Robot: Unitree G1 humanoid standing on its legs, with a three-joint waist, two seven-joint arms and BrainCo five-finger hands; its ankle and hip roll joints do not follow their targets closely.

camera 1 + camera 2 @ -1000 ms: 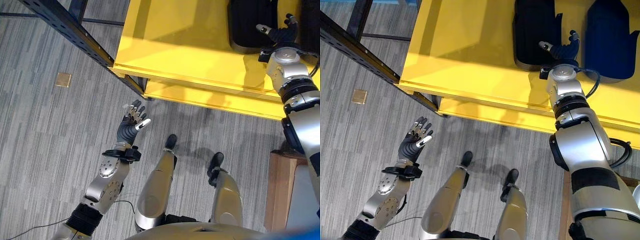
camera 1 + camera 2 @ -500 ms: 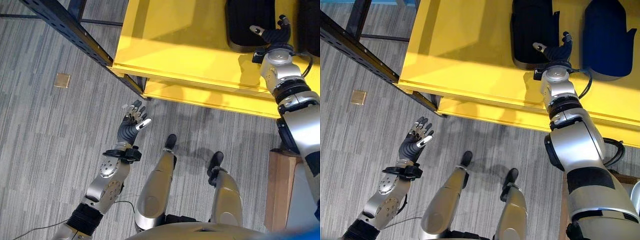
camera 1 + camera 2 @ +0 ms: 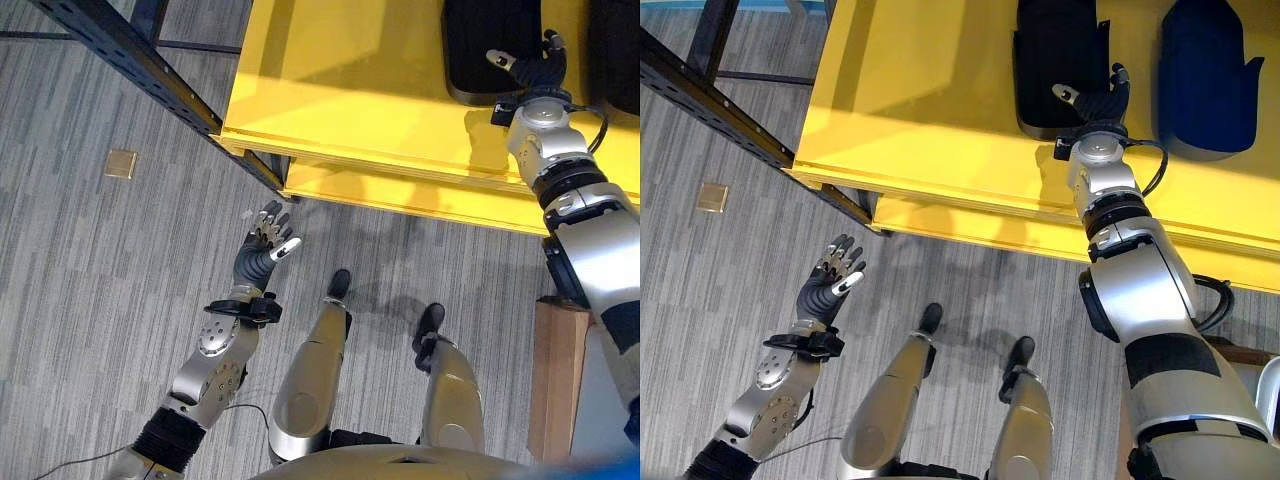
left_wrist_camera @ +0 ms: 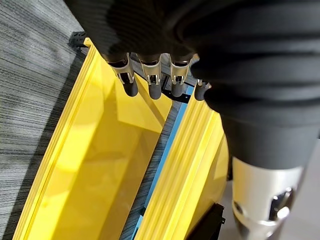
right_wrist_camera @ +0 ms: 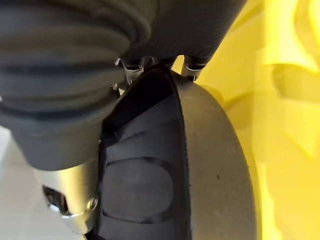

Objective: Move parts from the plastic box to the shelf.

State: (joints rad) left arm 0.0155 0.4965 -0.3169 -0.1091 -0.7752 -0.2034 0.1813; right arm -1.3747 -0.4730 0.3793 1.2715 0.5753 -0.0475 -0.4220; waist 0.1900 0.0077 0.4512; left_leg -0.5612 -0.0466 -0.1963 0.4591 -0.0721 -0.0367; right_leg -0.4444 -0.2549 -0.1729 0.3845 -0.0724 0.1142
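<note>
- Bright, even light falls on my yellow shelf (image 3: 350, 90), with soft darker bands of shadow across its top.
- A faint shadow lies on the grey floor (image 3: 80, 280).
- Close to my right hand (image 5: 60, 85), its cover blurs.

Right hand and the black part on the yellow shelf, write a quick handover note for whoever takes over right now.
Right hand: on the near end of the black part lying on the yellow shelf; fingers reach over its edge, grip unclear.
Left hand: open, empty, held over the floor in front of the shelf.
A second dark part lies on the shelf beside the first.
Done: two parts on the shelf.
Left: free the right hand, then fetch any remaining parts.
</note>
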